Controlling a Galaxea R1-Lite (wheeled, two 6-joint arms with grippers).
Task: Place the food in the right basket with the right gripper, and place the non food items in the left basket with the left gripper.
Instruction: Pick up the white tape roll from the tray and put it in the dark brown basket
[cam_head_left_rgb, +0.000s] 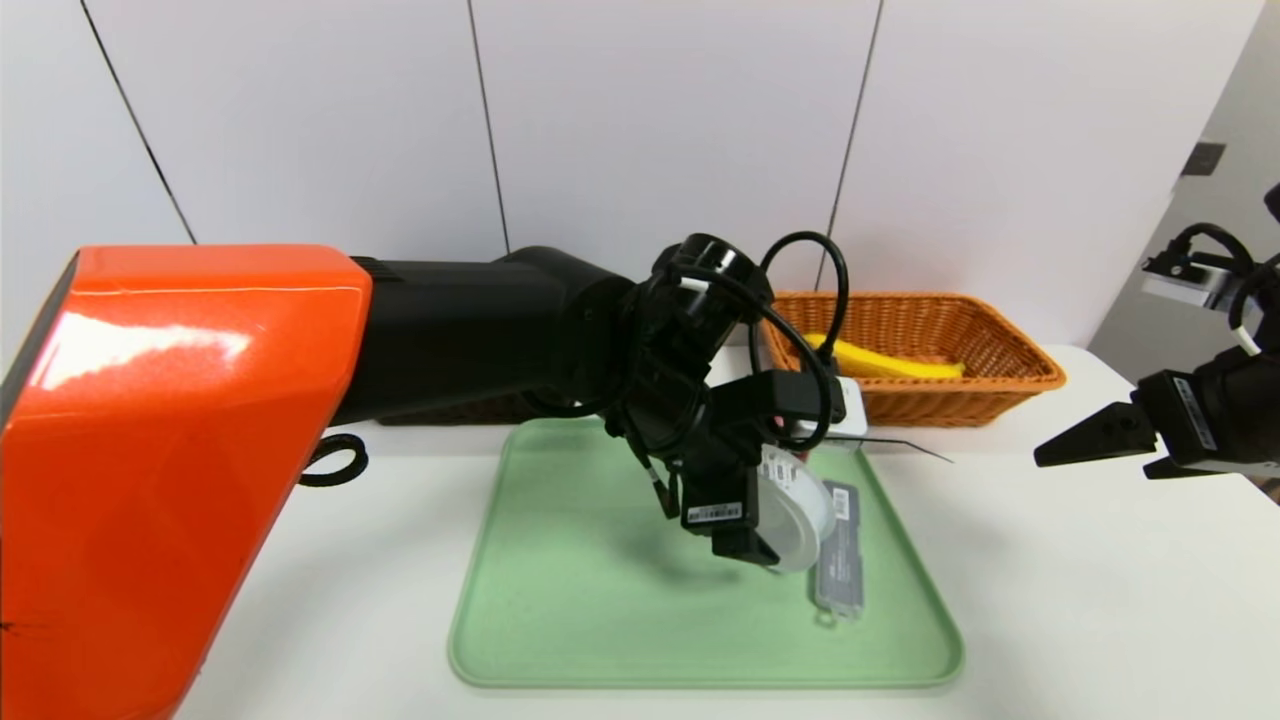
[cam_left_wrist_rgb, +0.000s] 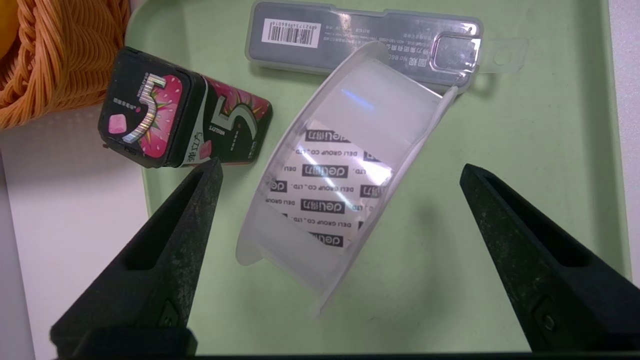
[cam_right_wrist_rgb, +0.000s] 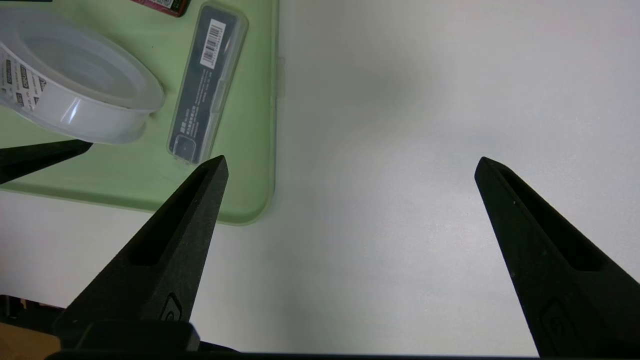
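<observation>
On the green tray (cam_head_left_rgb: 600, 620) a clear tape roll (cam_left_wrist_rgb: 325, 200) leans on its edge beside a flat grey case (cam_left_wrist_rgb: 360, 42). A black and pink gum box (cam_left_wrist_rgb: 175, 125) lies at the tray's corner near the right basket (cam_head_left_rgb: 1000, 385), which holds a yellow item (cam_head_left_rgb: 890, 362). My left gripper (cam_left_wrist_rgb: 341, 165) hangs open just above the tape roll (cam_head_left_rgb: 800, 505), one finger on each side, touching nothing. The right gripper (cam_head_left_rgb: 1095, 462) is open and empty over bare table to the right of the tray. The left basket is almost wholly hidden behind my left arm.
The orange and black left arm (cam_head_left_rgb: 450, 330) fills the left half of the head view. The grey case (cam_head_left_rgb: 838, 560) lies along the tray's right side. White table (cam_right_wrist_rgb: 400, 150) spreads to the right of the tray rim (cam_right_wrist_rgb: 260, 200).
</observation>
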